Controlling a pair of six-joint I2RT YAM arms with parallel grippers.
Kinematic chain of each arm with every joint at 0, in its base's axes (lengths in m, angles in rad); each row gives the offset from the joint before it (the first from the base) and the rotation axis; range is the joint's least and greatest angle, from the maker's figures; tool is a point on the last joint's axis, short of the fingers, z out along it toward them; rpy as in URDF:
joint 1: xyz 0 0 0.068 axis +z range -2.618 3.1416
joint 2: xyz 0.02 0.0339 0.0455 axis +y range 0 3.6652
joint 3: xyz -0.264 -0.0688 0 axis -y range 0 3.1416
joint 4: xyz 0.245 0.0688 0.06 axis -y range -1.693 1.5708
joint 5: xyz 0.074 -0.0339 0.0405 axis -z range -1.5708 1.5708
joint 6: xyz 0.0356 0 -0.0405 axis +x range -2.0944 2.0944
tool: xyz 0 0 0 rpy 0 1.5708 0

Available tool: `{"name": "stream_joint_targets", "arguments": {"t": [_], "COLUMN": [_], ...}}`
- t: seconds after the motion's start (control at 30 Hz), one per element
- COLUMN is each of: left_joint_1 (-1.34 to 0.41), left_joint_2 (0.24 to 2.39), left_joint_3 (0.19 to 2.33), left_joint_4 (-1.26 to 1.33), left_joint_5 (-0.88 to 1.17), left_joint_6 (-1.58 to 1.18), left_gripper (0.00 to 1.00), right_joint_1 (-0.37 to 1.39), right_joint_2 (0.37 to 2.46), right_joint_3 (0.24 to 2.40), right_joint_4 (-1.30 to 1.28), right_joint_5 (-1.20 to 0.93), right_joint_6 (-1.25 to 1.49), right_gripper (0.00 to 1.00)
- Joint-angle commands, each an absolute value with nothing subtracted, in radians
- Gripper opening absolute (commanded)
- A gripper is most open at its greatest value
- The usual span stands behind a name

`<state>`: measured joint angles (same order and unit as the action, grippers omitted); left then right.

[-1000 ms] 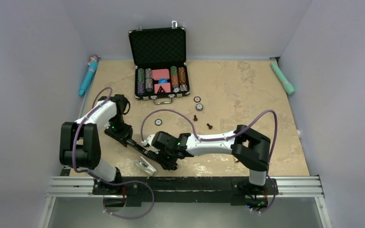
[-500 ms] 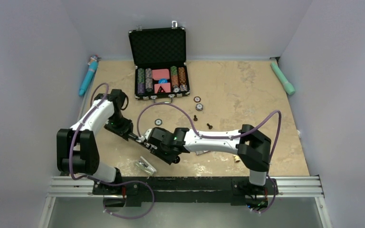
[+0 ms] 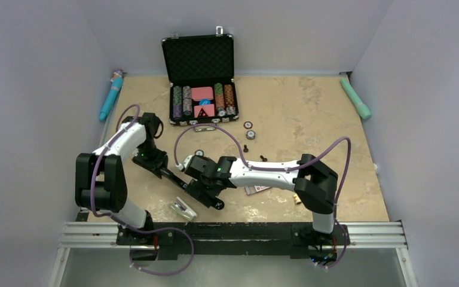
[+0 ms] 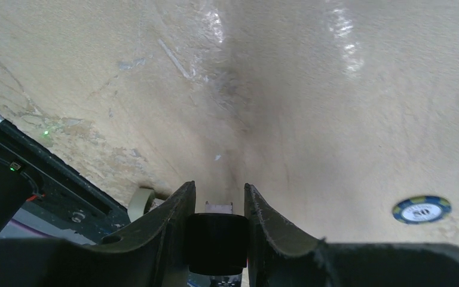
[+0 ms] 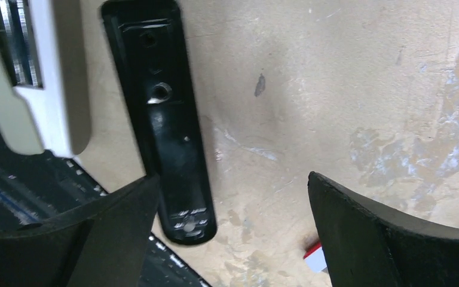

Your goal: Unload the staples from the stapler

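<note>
Stapler sits left of centre by the table near edge, one end pinched in the left gripper; the right gripper spreads wide above it.

Stapler in front of chip case

left arm, right arm: white links, black joints | purple cables | green LEDs

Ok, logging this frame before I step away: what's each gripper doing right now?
Left gripper: closed on the stapler.
Right gripper: open, holding nothing.
</note>
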<state>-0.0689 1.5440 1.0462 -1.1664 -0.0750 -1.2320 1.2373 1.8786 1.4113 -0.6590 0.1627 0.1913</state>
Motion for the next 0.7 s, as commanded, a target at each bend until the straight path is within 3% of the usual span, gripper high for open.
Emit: {"name": "stream_joint_targets", "arguments": {"t": [0.0,0.47,0.57,0.67], "left_joint_1": [-0.072,-0.075,-0.075,-0.076], "left_joint_2": [1.567,1.578,1.584,1.586], "left_joint_3": [1.007,1.054,1.051,1.053], "left_joint_4": [-1.154,-1.182,-1.178,-1.175], "left_joint_5": [-0.054,-0.084,-0.083,-0.079], "left_joint_6": [-1.214,-1.207,-1.207,-1.208], "left_gripper": [0.00,0.00,0.00,0.00], "right_joint_1": [1.225,1.216,1.216,1.215], "right_joint_2": [1.881,1.893,1.896,1.911], "right_joint_3": [1.402,1.309,1.277,1.275], "right_joint_4": [-0.604,-0.537,-0.521,-0.512], "right_joint_5": [0.157,0.006,-0.008,-0.043], "right_joint_6": [0.201,0.199,0.196,0.185], "right_gripper": [0.99,0.98,0.90,0.65]}}
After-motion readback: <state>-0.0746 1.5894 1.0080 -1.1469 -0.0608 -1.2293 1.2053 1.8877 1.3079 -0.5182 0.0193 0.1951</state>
